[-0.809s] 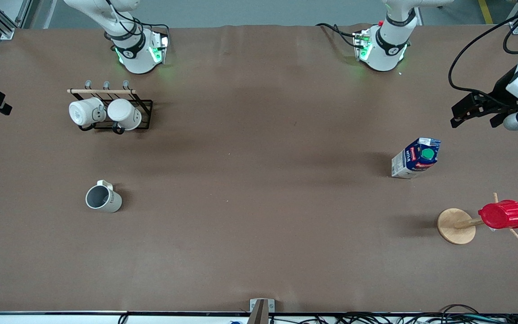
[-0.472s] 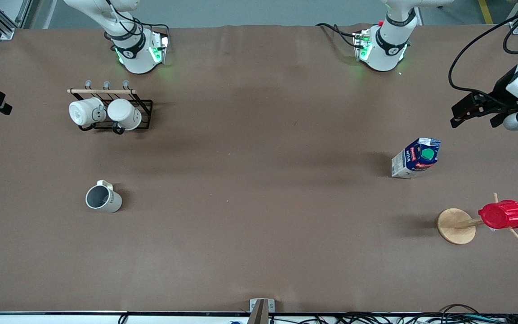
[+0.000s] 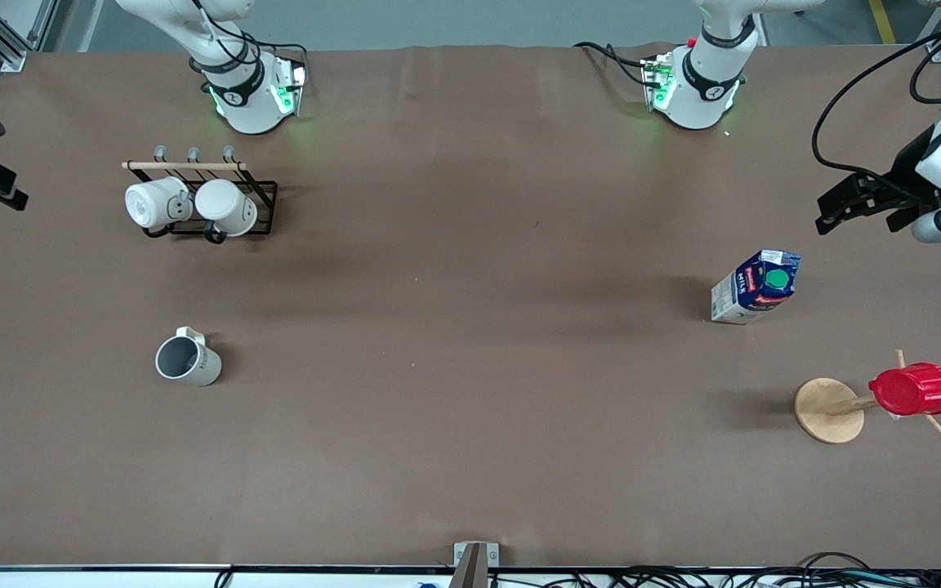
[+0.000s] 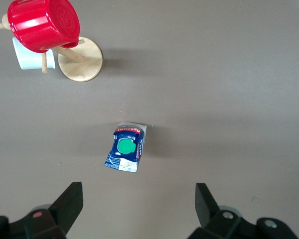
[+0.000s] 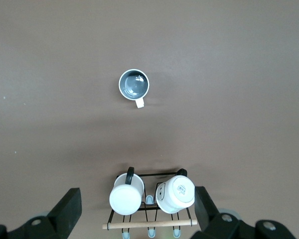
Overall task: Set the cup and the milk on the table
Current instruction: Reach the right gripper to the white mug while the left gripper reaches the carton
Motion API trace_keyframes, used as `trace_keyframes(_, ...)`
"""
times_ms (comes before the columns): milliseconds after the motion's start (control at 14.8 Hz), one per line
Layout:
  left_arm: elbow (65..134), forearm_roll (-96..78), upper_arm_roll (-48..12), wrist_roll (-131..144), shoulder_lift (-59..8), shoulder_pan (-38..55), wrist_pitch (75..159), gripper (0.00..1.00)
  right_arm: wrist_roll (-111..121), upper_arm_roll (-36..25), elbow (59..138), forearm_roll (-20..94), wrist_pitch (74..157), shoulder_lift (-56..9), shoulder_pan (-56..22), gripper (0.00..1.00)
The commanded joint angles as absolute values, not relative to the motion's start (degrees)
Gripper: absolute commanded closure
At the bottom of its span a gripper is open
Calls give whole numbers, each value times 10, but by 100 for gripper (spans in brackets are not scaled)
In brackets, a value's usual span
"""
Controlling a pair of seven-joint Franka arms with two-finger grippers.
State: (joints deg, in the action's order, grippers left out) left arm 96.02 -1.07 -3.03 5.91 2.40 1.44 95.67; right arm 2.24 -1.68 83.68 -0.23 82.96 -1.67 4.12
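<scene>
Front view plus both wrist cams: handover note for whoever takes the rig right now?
Left gripper: open, holding nothing, up in the air at the left arm's end of the table, above the milk carton.
Right gripper: open, holding nothing, high over the mug rack at the right arm's end.
Grey mug: upright on the table, nearer the front camera than the rack.
Milk carton: upright on the table, apart from the red cup on its wooden stand.
Done: nothing yet.
Left: the whole job, both cup and milk.
</scene>
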Motion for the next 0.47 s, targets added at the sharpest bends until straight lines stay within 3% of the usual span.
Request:
trace_keyframes(0,968,2,-29,53,22,12,961,0,39,-17,845,-11,876,-65,46,0)
trace_keyframes(404,1063,2,-29,25,22,-5,1062,0,95,-18,998,-11,1155,-134,47,0)
